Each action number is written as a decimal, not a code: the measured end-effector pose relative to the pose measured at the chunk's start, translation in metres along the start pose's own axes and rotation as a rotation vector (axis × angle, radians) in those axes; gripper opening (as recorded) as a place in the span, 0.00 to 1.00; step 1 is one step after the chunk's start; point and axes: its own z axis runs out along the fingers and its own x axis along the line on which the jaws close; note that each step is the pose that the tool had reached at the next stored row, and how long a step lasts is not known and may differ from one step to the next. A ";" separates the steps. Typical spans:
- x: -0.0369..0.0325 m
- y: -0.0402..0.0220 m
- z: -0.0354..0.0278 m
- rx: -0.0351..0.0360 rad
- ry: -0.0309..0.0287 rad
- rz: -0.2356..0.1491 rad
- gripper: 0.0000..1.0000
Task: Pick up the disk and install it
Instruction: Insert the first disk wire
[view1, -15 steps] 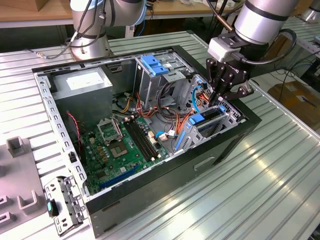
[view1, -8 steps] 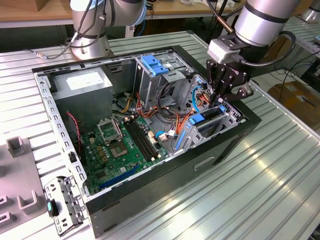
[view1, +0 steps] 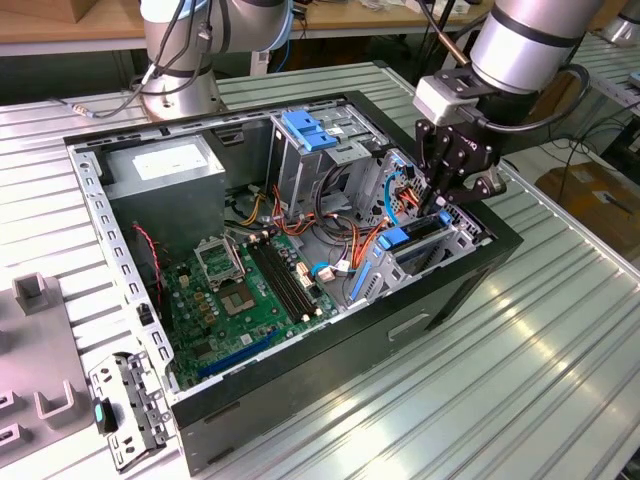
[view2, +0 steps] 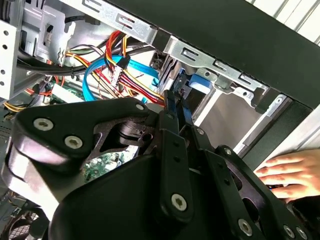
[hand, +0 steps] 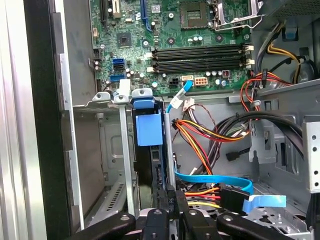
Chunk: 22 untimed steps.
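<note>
The robot's hand (view1: 447, 190) is reaching down into the open computer case (view1: 330, 370), at the drive cage (view1: 440, 245) in the corner of the case toward the exterior view's right. The disk (view1: 420, 238) is sitting on edge in that cage, its blue side rail showing along the top, and the black fingers (view1: 432, 160) are coming down right onto its upper end. In the first wrist view the disk (hand: 149, 165) is standing in its slot between thin metal guides, a blue tab at its far end, and the fingers (hand: 170, 220) are pinching close together on the near edge of it, so the hand is grasping the disk. In the second wrist view the fingers (view2: 175, 117) are narrowing to a tight point against the blue rail of the disk (view2: 192, 85), with orange, yellow and blue cables (view2: 117, 75) bunching just beside them. A person's hand (view2: 290, 172) is resting near the outside of the case in that same view. The green circuit board (view1: 245, 295) is lying flat on the bottom of the case, and the case is standing on a ribbed metal tabletop (view1: 520, 400).
</note>
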 end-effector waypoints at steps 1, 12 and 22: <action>0.0005 0.0000 0.0001 0.0000 0.0000 -0.001 0.18; 0.0050 -0.0004 0.0058 0.0000 -0.0006 -0.036 0.18; 0.0050 -0.0004 0.0104 -0.0012 -0.0007 -0.036 0.19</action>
